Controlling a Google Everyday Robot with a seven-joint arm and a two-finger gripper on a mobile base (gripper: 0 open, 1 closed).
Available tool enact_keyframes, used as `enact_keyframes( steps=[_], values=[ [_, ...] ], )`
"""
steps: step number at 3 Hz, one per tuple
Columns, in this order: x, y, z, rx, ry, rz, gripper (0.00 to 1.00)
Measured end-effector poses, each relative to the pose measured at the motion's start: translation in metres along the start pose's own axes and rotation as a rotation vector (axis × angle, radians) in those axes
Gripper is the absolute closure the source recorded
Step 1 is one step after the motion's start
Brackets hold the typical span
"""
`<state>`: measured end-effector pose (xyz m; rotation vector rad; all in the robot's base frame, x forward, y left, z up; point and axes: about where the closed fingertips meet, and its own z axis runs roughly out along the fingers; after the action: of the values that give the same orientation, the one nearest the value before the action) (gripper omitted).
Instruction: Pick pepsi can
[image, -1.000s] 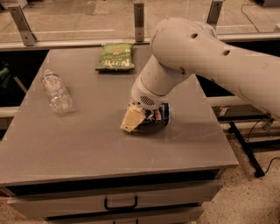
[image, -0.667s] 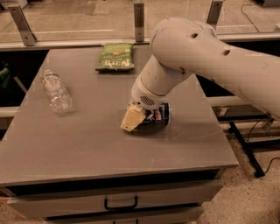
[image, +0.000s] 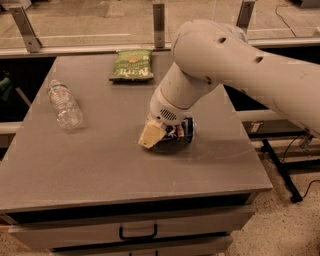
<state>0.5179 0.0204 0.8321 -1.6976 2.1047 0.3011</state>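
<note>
Grey table (image: 100, 170) with drawers fills most of the shot. The big white arm (image: 225, 60) comes in from 3 o'clock and bends down to the tabletop. Green chip bag (image: 132, 65) lies flat at 12 o'clock, and a clear bottle (image: 64, 104) is on its side around 10. The gripper (image: 157, 136) is down on the table, a bit toward 3 from centre, right against the can (image: 184, 131). The can is dark blue with white and red markings, mostly hidden under the wrist. Can't tell if the gripper's clamped on it.
</note>
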Motion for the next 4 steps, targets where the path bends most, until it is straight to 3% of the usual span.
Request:
enact_keyframes(
  steps=[3,4],
  values=[
    [-0.0002,0.0,-0.0005,0.0,0.0,0.0,0.06],
    [-0.0002,0.0,-0.0006,0.0,0.0,0.0,0.0]
  ],
)
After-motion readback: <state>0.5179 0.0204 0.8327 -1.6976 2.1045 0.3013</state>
